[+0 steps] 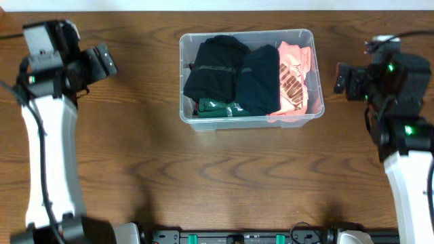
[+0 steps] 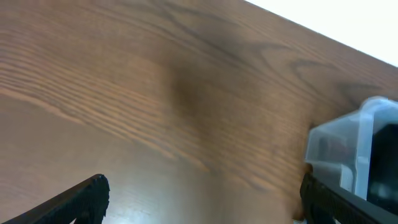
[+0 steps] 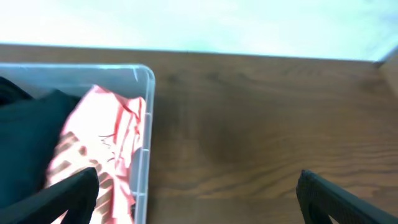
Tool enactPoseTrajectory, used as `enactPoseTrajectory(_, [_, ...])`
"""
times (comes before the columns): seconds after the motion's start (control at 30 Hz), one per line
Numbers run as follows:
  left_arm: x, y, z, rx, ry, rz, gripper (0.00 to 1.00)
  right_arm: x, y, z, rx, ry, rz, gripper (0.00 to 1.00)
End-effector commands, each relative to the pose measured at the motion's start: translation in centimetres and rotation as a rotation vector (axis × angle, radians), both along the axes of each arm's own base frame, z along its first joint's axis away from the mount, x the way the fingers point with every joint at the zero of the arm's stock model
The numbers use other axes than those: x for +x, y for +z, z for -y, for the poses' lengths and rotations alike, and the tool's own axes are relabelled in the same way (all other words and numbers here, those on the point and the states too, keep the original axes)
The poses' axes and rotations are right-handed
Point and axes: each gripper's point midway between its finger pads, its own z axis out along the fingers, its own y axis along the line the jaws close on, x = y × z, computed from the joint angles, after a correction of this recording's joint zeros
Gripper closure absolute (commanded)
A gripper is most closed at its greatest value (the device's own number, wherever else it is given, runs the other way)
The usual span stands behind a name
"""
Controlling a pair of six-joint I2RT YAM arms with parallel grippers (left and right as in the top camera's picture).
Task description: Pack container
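The clear plastic container stands at the table's back middle, filled with folded clothes: two dark garments, a green one and a pink one. My left gripper is open and empty, well left of the container. My right gripper is open and empty, just right of it. The left wrist view shows a container corner by the open jaws. The right wrist view shows the container's rim and pink garment by the open jaws.
Brown wooden table all around. A pale wall or edge runs along the table's far side. A dark rail with connectors lies along the front edge.
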Motion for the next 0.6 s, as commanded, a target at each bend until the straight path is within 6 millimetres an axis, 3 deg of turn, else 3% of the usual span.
enactPoseTrajectory(0.0, [-2.8, 2.3, 0.8, 0.046, -0.035, 0.108, 0.02, -2.7, -1.6, -0.1, 0.036, -0.016, -0.007, 0.01])
enactPoseTrajectory(0.13, [-5.9, 2.8, 1.7, 0.083, -0.036, 0.242, 0.02, -6.3, -3.6, -0.4, 0.031, -0.014, 0.032, 0.01])
enactPoseTrajectory(0.27, [-8.6, 2.1, 2.0, 0.105, -0.013, 0.335, 0.02, -9.3, -4.5, -0.1, 0.013, -0.041, 0.092, 0.01])
enactPoseTrajectory(0.4, [-9.8, 1.4, 2.1, 0.118, -0.004, 0.360, 0.02, -10.8, -4.9, -0.2, 0.012, -0.040, 0.130, 0.01])
enactPoseTrajectory(0.57, [-11.1, -1.0, 2.4, 0.092, -0.005, 0.256, 0.02, -11.9, -7.0, -0.3, 0.016, -0.040, 0.049, 0.01])
